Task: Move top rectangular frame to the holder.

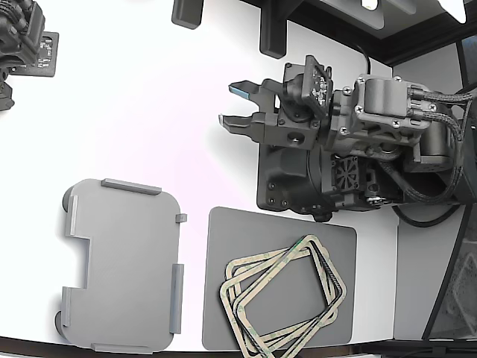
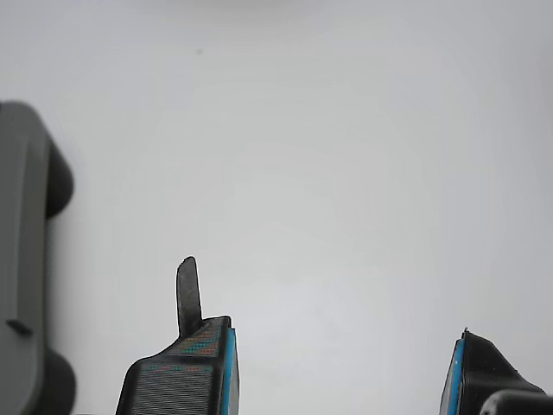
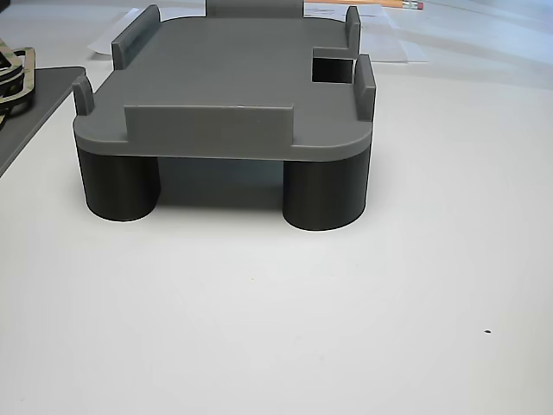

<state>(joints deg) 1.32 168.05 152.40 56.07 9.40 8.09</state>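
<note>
A stack of beige rectangular frames lies on a dark grey mat [image 1: 223, 298] toward the exterior view's lower right. The top rectangular frame [image 1: 332, 270] sits tilted on the others. The light grey holder [image 1: 123, 253] rests at the exterior view's lower left, with nothing on it. It appears again as the holder [image 3: 225, 78] on dark round legs in the other view, and its edge [image 2: 22, 259] shows in the wrist view. My gripper [image 1: 227, 104] hangs open above bare white table, well away from the frames and the holder. Nothing is between the fingers of the gripper [image 2: 340, 363].
My arm's dark base [image 1: 305, 179] stands just behind the mat. A second arm [image 1: 22, 37] sits at the exterior view's top left. Dark stands [image 1: 272, 33] rise at the back edge. Frame edges [image 3: 17, 73] and the mat [image 3: 26, 112] show beside the holder.
</note>
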